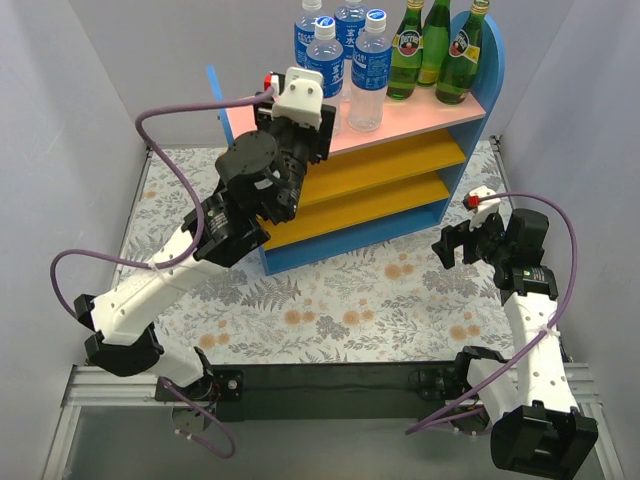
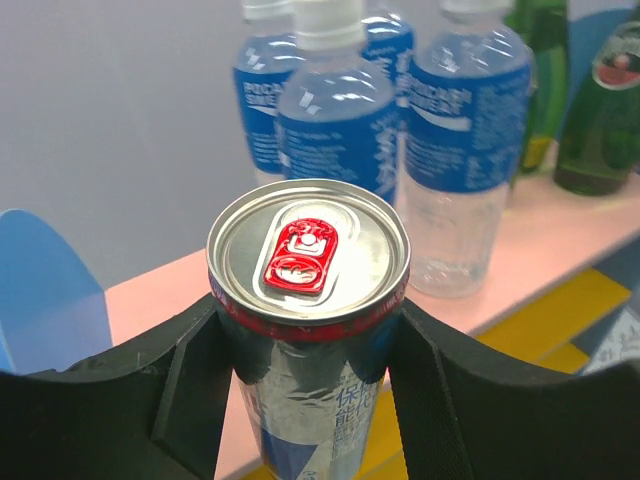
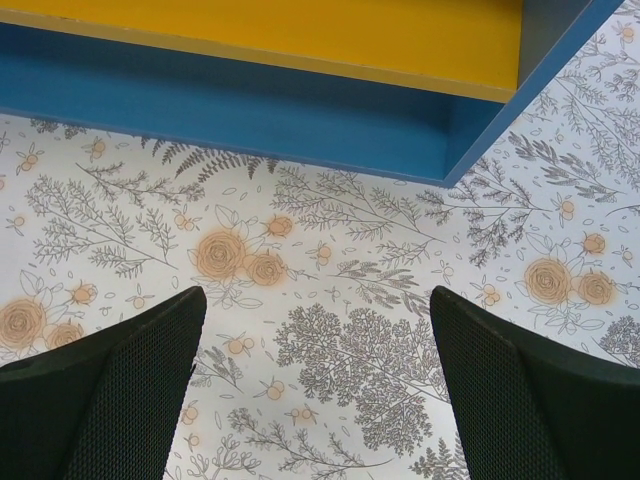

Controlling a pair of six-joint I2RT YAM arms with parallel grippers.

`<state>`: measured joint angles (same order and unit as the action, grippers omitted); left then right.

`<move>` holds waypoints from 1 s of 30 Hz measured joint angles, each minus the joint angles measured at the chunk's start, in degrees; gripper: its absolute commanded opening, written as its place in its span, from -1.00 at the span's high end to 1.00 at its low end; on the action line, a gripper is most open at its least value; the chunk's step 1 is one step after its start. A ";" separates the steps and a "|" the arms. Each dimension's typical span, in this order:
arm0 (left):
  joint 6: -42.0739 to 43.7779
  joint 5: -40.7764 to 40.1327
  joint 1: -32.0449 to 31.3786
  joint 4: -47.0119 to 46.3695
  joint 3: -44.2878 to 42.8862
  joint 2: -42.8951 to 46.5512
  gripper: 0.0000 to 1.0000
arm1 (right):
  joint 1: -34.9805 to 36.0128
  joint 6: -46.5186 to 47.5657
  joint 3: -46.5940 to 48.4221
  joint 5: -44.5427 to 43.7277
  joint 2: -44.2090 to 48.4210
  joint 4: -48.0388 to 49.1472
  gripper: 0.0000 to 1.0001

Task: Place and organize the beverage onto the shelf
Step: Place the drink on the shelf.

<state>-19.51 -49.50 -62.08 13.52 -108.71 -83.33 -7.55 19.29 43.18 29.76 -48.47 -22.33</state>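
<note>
The shelf (image 1: 420, 115) stands at the back of the table, with a pink top board, orange lower boards and blue sides. On its top board stand several clear plastic bottles with blue labels (image 1: 370, 70) and three green glass bottles (image 1: 435, 45). My left gripper (image 1: 298, 128) is at the left end of the top board, shut on a silver-red can (image 2: 308, 250) held upright. The can's base is out of view, and the plastic bottles (image 2: 455, 130) are just behind it. A second can is not in view. My right gripper (image 1: 455, 245) is open and empty over the mat (image 3: 315, 340), right of the shelf.
A floral mat (image 1: 350, 300) covers the table in front of the shelf. Grey walls close in the left, right and back. Purple cables loop from both arms. The shelf's blue base and orange board (image 3: 250, 110) lie just ahead of my right gripper.
</note>
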 measured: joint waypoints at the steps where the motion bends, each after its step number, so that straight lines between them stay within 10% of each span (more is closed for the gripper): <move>1: -0.59 0.00 1.22 0.42 -1.42 -0.72 1.00 | -0.20 -0.09 -0.15 0.26 0.00 0.09 -0.97; 30: -12.72 8.63 23.63 6.73 -10.56 -12.46 1.00 | -3.74 -1.14 -2.73 4.74 -0.02 1.99 -0.97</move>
<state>-32.23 -40.86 -38.46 20.25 -119.26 -95.79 -11.29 18.15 40.45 34.50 -48.49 -20.34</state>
